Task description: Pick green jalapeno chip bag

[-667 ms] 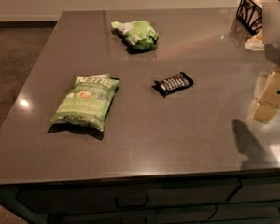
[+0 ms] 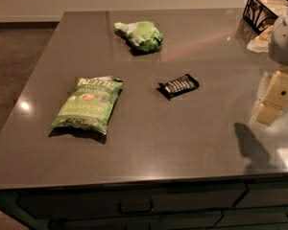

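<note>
We see the flat rectangular green jalapeno chip bag (image 2: 88, 103) lying face-up at nine o'clock on the grey tabletop (image 2: 192, 143), unobstructed (probably an easy approach). Our cream gripper (image 2: 274, 102) hangs at three o'clock, well apart; its opening we cannot tell.

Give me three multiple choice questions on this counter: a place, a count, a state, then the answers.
1. Where is the gripper relative to the jalapeno chip bag? A) right above it B) far right of it, by the counter's edge C) touching it
2. How many green bags are there? A) one B) four C) two
3. The chip bag is A) lying flat B) standing upright C) held aloft
1 B: it is by the right edge, beyond the candy bar. 2 C: the chip bag plus a smaller green bag farther back. 3 A: it rests flat.
</note>
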